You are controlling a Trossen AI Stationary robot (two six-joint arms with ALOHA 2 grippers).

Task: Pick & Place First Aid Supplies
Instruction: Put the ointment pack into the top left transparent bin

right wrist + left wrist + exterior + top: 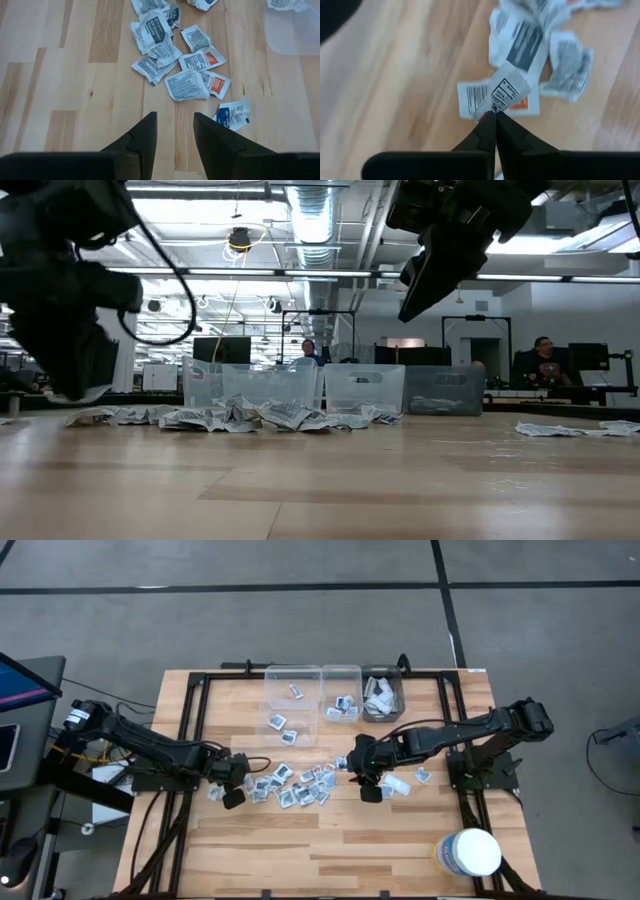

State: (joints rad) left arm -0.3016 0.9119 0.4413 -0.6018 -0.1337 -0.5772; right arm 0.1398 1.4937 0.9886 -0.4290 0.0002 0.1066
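Several small square first aid packets (292, 786) lie scattered mid-table, white-grey with dark or reddish prints. My left gripper (232, 796) is at the pile's left end, shut on one packet (506, 89). My right gripper (372, 792) hovers above the pile's right end. It is open (175, 120), with bare wood between its fingers and packets (186, 84) lying just ahead of them. In the low view the left gripper (70, 370) hangs low at the left and the right gripper (440, 270) is high up. My left gripper pinches one corner of the packet (493, 106) between its two fingertips, coming down at a slant from the table's left. The packet sticks out beyond the fingertips, tilted, above another packet (470, 97) that lies flat. In the low view its pale edge (93, 393) hangs clear of the table.
Two clear bins and a dark grey one stand along the far edge: the left bin (292, 700) and middle bin (342, 690) hold a few packets, the right bin (382, 695) holds longer wrappers. A big white round tub (470, 852) stands at the near right. Bare wood lies near the front edge.
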